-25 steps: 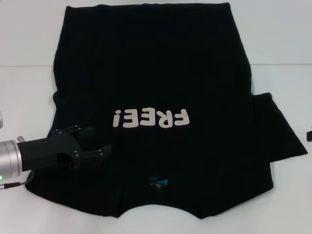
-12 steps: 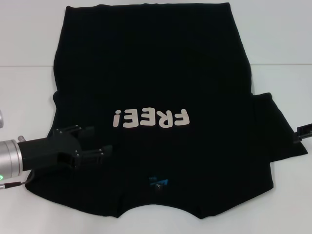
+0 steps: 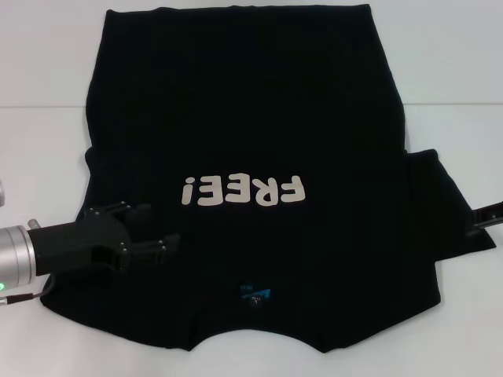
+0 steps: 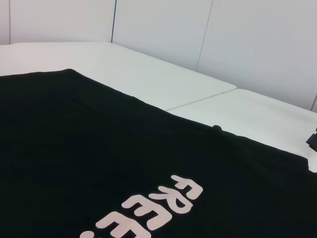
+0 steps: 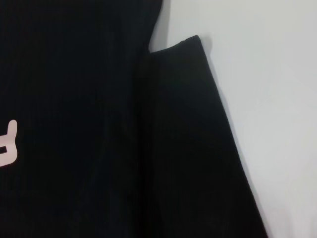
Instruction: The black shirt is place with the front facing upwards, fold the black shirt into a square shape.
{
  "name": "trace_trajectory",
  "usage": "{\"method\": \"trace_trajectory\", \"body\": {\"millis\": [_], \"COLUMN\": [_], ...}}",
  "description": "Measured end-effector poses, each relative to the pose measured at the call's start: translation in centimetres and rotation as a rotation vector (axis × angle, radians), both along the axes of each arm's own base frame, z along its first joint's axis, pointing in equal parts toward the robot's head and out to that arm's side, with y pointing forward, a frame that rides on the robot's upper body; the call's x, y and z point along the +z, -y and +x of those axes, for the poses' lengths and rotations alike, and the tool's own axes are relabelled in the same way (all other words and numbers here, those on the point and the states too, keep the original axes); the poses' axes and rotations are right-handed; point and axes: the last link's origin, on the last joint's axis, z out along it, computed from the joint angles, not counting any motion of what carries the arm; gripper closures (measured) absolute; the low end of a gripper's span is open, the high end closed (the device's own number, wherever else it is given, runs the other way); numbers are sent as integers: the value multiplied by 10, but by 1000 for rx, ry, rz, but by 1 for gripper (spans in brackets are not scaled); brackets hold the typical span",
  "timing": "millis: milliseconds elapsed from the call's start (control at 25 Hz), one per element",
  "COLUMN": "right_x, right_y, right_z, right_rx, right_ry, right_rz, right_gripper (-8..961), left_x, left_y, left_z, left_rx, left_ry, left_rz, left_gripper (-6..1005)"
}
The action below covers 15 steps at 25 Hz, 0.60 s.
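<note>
The black shirt (image 3: 251,133) lies spread front-up on the white table (image 3: 39,157), with its pale "FREE!" lettering (image 3: 242,191) upside-down to me. Its blue neck tag (image 3: 256,294) is near the front edge. My left gripper (image 3: 164,225) hovers open over the shirt's near left shoulder, with nothing between its fingers. The right sleeve (image 3: 444,204) sticks out flat to the right. My right gripper (image 3: 485,214) shows only as a black tip at that sleeve's outer edge. The right wrist view looks down on the sleeve (image 5: 198,148), and the left wrist view shows the lettering (image 4: 153,210).
White table surrounds the shirt on the left, right and far side. A seam in the table (image 3: 448,104) runs across behind the shirt's middle. A pale wall (image 4: 223,39) stands beyond the table.
My right gripper has come in from the right edge to the outer edge of the right sleeve. The left arm and the shirt have not moved.
</note>
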Motion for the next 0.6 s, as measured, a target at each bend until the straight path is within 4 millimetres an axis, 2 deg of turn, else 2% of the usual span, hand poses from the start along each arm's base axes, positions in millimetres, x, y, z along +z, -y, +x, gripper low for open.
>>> {"method": "trace_trajectory", "body": {"millis": [600], "right_x": [-8], "right_y": [-3], "right_z": [0], "right_rx": [17], "right_ry": [31], "right_rz": [-5], "right_gripper": [37], "left_x": [0], "left_y": [-1], "left_z": [0], "left_rx": [2], "left_ry": [-2], "left_rz": [3], "left_gripper": [167]}}
